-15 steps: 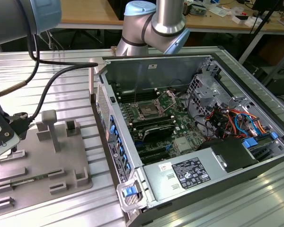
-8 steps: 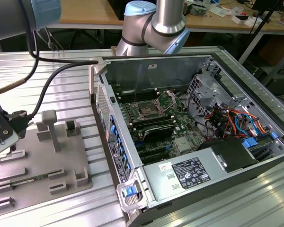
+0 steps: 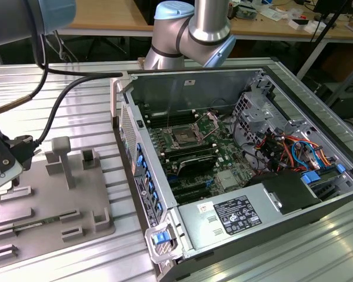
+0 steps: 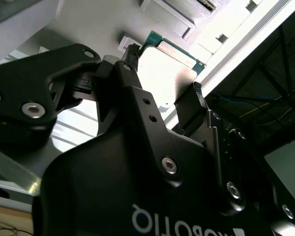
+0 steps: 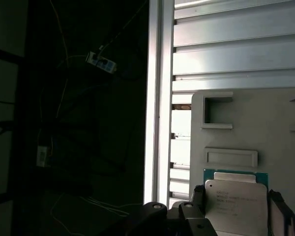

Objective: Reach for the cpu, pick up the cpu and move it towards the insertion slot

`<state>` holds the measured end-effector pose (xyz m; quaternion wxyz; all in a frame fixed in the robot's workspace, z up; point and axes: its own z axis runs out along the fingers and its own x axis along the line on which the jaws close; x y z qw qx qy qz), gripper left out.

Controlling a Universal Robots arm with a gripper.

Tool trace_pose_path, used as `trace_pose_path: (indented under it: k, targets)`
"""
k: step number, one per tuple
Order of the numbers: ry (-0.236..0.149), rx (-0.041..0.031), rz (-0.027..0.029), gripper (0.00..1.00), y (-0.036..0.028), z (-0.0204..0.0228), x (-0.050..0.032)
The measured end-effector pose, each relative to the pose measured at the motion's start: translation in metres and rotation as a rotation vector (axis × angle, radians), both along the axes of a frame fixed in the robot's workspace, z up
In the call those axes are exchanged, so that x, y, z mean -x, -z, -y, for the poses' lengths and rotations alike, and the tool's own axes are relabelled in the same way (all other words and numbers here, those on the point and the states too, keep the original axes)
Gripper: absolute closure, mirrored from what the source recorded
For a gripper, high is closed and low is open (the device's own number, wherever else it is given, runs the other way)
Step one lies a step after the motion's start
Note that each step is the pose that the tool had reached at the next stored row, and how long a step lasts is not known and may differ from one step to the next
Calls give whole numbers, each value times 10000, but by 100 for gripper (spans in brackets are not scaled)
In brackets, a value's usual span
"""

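Observation:
The cpu [image 4: 169, 73] is a small square chip with a silvery face and a thin green rim, and it sits between my two black fingers [image 4: 132, 55] in both wrist views. My gripper [image 4: 164, 73] is shut on the cpu [image 5: 236, 202], one finger against each of two opposite edges, over the grey plastic fixture [image 5: 246, 123]. In the exterior view my gripper [image 3: 3, 165] hangs at the far left, over the fixture's left end. The insertion slot [image 3: 182, 138], a square socket with a shiny frame and dark centre, lies on the motherboard inside the open computer case, well to the right.
The grey fixture [image 3: 53, 200] carries upright posts and a thin green memory stick [image 3: 41, 222]. The open case's near wall [image 3: 138, 170] stands between fixture and motherboard. Drive cage and coloured cables [image 3: 288, 147] crowd the case's right side. A black cable [image 3: 65, 100] trails from my wrist.

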<state>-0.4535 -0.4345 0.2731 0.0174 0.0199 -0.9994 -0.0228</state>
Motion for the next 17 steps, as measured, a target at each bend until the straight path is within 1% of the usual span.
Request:
trace_pose_path:
  k: [3,7,8,9,10,17]
  targets:
    - [1,2,-4,45,-15,0,0]
    - [2,1,-9,45,-59,0,-1]
    - [3,1,-14,45,-97,0,-1]
    - [3,0,-37,45,-135,0,-2]
    - [2,0,-50,45,-155,0,-2]
    - [3,1,-62,45,-192,0,-1]
